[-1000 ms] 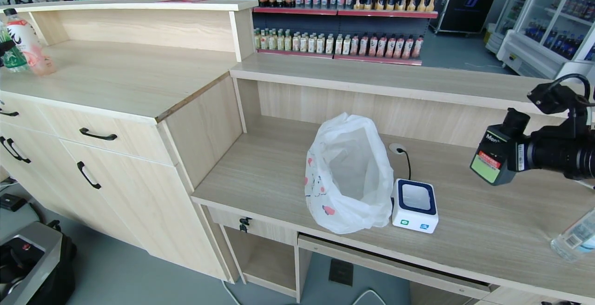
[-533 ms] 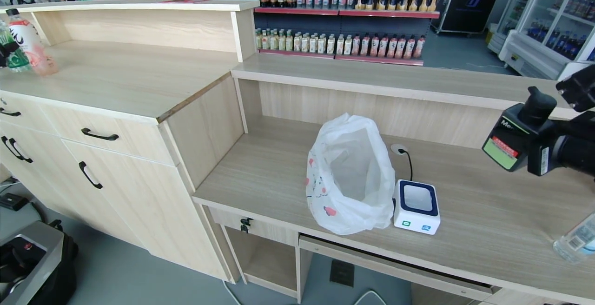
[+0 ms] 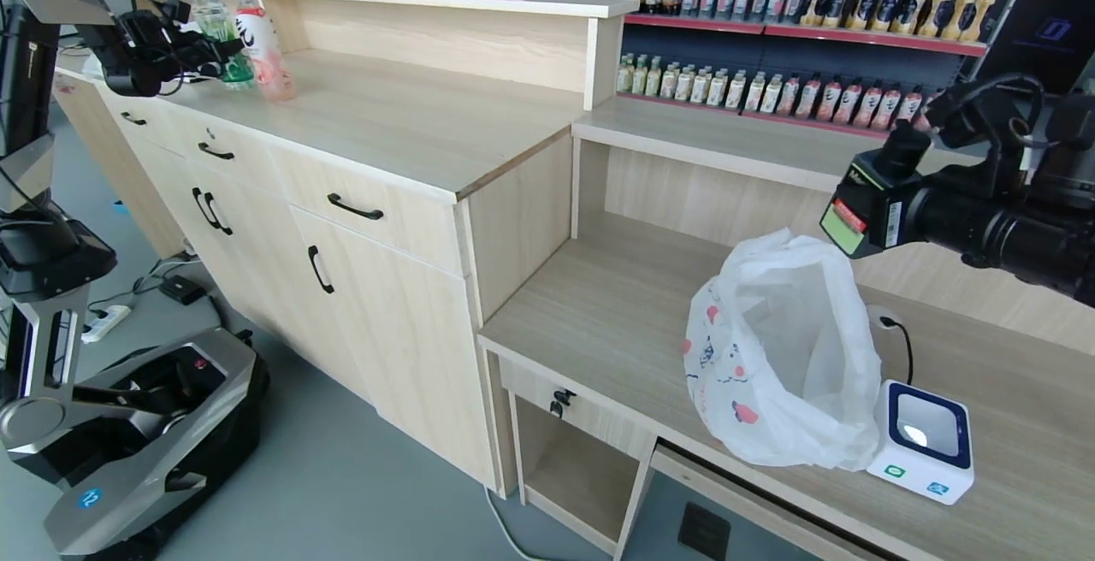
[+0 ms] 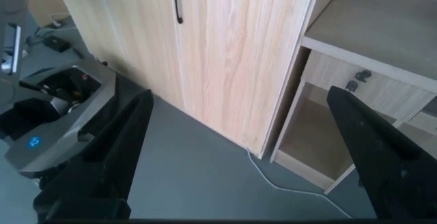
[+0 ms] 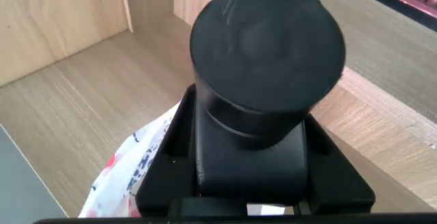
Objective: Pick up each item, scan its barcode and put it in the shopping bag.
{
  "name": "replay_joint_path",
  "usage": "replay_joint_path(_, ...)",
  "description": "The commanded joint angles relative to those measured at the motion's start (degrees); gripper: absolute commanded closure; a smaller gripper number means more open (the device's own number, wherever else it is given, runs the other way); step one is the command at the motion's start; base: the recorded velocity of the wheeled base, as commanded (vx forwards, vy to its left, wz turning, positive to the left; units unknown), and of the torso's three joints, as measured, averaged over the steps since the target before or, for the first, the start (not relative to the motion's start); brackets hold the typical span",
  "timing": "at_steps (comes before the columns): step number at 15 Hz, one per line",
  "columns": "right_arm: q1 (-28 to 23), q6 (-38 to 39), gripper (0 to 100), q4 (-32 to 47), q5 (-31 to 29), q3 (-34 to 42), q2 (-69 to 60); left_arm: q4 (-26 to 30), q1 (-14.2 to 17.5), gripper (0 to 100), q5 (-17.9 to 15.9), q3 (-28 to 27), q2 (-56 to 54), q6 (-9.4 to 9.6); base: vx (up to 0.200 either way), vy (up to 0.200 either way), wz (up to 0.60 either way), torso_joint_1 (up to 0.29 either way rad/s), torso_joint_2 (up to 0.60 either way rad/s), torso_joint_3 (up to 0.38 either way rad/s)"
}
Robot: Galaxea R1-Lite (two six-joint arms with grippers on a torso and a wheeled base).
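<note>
Currently, the right gripper (image 3: pixel 907 219) is clenched on a black bottle (image 3: pixel 855 202) with a round black cap and a green and red label. The bottle hangs in the air above the shopping bag (image 3: pixel 783 364), over the bag's rear right rim, and does not touch it. In the right wrist view, the bottle's cap points toward the camera, with the bag below it.

The shopping bag is white and translucent with small printed figures. It stands on the lower desk (image 3: pixel 616 304) with its mouth open. The scanner (image 3: pixel 928 441), a white box with a dark blue frame around its window, sits just beside the bag on the bag's right. A black cable (image 3: pixel 902 347) runs behind the scanner, to the right of the bag.

The left gripper (image 4: pixel 239 101) is released, with its fingers spread wide. It faces the floor (image 4: pixel 191 176) and the cabinet doors (image 4: pixel 232 46). Its place relative to the bag cannot be told.

A taller counter (image 3: pixel 411 116) stands to the left of the bag, with two drink bottles (image 3: pixel 261 44) at its far end. Shelves (image 3: pixel 796 39) of drinks line the wall behind the bag. A second robot (image 3: pixel 128 424) stands well to the left of the bag.
</note>
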Motion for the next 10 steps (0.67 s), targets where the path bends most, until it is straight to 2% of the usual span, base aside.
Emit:
replay_joint_path(1,-1.2,0.32,100,-2.84,-0.12,-1.63,10.54,-0.02,0.09,0,0.08,0.0,0.02,-0.01,0.0,0.0,0.0,0.0,0.0,0.0)
replay_joint_path(6,-2.78,0.41,100,-2.84,-0.12,-1.1,15.55,-0.02,0.09,0,-0.01,0.0,0.02,-0.01,0.0,0.0,0.0,0.0,0.0,0.0)
replay_joint_path(10,-2.69,0.32,100,-6.27,0.06,-1.1,22.05,-0.02,0.09,0,0.08,0.0,0.02,-0.01,0.0,0.0,0.0,0.0,0.0,0.0)
